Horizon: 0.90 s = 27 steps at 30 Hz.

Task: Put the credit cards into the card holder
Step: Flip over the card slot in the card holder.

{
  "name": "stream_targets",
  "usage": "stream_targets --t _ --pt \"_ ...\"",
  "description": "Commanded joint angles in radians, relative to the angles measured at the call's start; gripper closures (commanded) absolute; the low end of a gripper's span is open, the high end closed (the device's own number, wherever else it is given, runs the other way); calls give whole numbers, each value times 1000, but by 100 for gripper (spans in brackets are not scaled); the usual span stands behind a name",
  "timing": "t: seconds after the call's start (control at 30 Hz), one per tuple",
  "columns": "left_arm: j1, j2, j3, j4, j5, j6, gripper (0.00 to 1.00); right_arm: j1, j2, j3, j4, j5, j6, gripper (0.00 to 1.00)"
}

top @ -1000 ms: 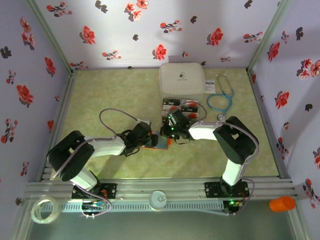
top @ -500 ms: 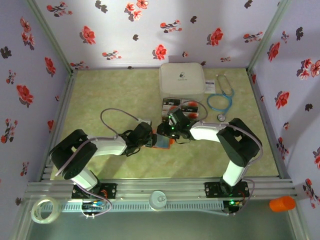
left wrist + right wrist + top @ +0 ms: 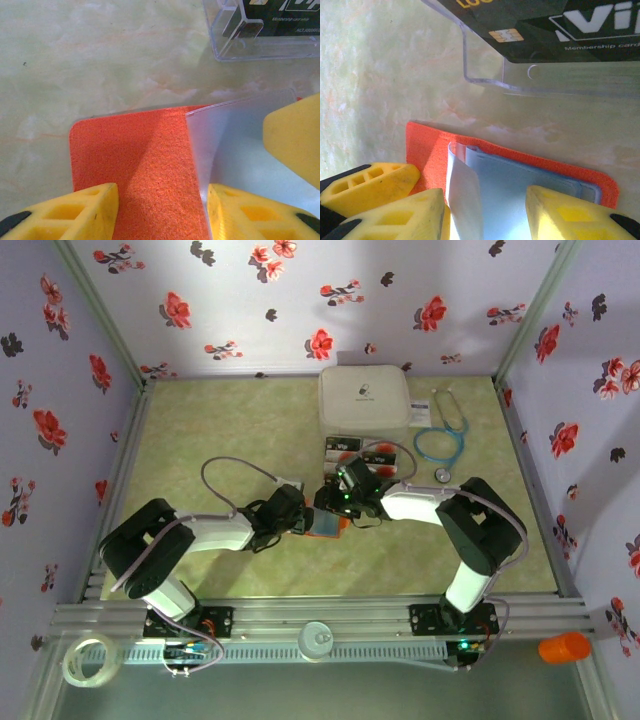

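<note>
The card holder (image 3: 326,524) lies open on the green mat, orange outside (image 3: 130,160) and grey-blue inside (image 3: 520,190). My left gripper (image 3: 301,520) comes at it from the left; in the left wrist view the gripper (image 3: 162,212) has its jaws apart over the orange panel, holding nothing. My right gripper (image 3: 334,504) is open above the grey-blue pocket, and in its wrist view (image 3: 485,212) a curled clear flap (image 3: 462,200) rises between the jaws. The credit cards (image 3: 345,447) stand in a clear rack (image 3: 485,75) just behind.
A big white case (image 3: 363,400) sits behind the rack, with a blue stethoscope (image 3: 440,440) to its right. A tape roll (image 3: 90,660), a round lid (image 3: 318,640) and an orange cylinder (image 3: 565,647) lie beyond the front rail.
My right gripper has gone from shut to open over the card holder. My left gripper's jaws have narrowed. Both arms have barely moved.
</note>
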Motion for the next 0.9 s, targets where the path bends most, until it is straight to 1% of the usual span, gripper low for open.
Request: stream_targets --t 0.0,0.17,0.33,0.53,0.63,0.77,0.87 --pt "-20 42 -30 -73 66 -13 50 -2 -4 -1 8 -21 9 54" --pt "-19 25 -31 -75 62 -17 47 -3 4 3 61 -81 38 61" --pt "-20 -35 -40 -77 59 -30 36 -7 -7 0 89 -102 70 63" --pt "-18 -174 -66 -77 24 -64 10 -7 -29 -6 113 -119 102 60" --pt "-13 -256 -86 -77 1 -87 1 -4 -42 -4 115 -124 111 57" --pt "11 -344 -114 -81 -18 -118 0 12 -43 4 113 -128 119 56" --pt "45 -398 -132 -100 -22 -136 0 35 -42 15 117 -126 130 54"
